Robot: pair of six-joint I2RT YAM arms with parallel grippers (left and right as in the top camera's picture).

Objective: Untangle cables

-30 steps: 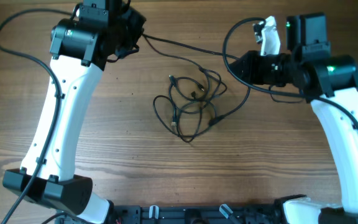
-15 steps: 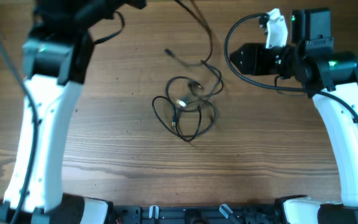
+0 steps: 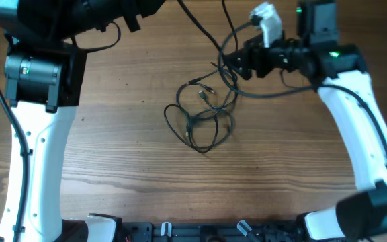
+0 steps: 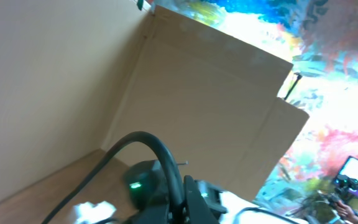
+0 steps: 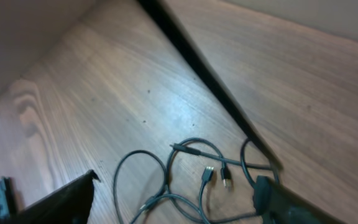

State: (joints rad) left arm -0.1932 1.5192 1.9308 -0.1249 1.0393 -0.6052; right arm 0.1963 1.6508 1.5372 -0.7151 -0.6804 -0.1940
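Note:
The cables [image 3: 200,117] lie as a loose black tangle of loops and small plugs at mid table. One strand [image 3: 203,30] rises from the tangle to the top edge, toward my raised left arm [image 3: 42,74]. In the left wrist view my left gripper [image 4: 182,193] is shut on a black cable [image 4: 148,140] that arcs up out of its fingers. My right gripper [image 3: 232,64] hangs open just above the tangle's upper right. In the right wrist view the right gripper [image 5: 176,202] has its fingers spread wide over the cables [image 5: 191,180], holding nothing.
The right arm's own thick wire [image 3: 261,94] loops beside the tangle. A blurred dark strand [image 5: 204,74] crosses the right wrist view diagonally. A cardboard box [image 4: 216,93] stands beyond the table. A dark rail [image 3: 207,232] runs along the front edge.
The right gripper has opened, let go of the strand and moved left over the tangle. The left arm has risen toward the camera, pulling its cable up and away.

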